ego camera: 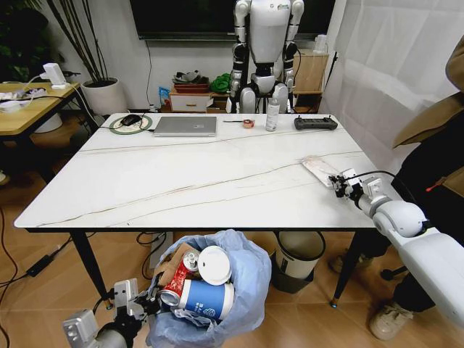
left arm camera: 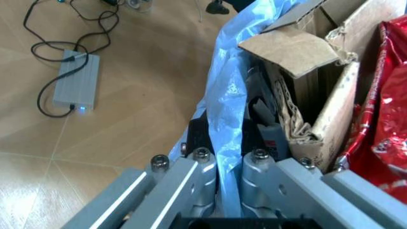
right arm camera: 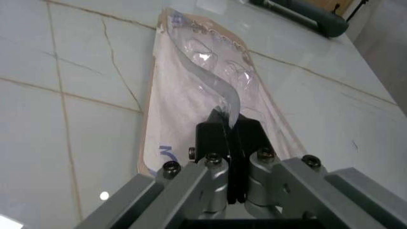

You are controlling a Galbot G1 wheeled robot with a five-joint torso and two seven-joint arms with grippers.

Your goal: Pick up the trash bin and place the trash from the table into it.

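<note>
The trash bin (ego camera: 243, 290), lined with a crinkly light-blue bag, hangs low in front of the table (ego camera: 145, 181). My left gripper (ego camera: 150, 296) is shut on its rim; the left wrist view shows the bag (left arm camera: 222, 95) pinched in that gripper (left arm camera: 229, 150). Inside lie brown cardboard (left arm camera: 299, 52), a crushed red can (ego camera: 177, 284), a white round lid (ego camera: 214, 264) and a blue-white paper cup (ego camera: 206, 299). At the table's right edge my right gripper (ego camera: 338, 183) is shut on the near end of a clear flat plastic package (ego camera: 319, 169), which lies on the marble (right arm camera: 203, 81).
A laptop (ego camera: 185, 126), mouse (ego camera: 130, 119), tape roll (ego camera: 249, 123), white bottle (ego camera: 272, 114) and black controller (ego camera: 315, 123) line the table's far edge. A white bin with black rim (ego camera: 299, 257) stands under the table. A person (ego camera: 435, 159) stands right. A power adapter (left arm camera: 76, 86) lies on the floor.
</note>
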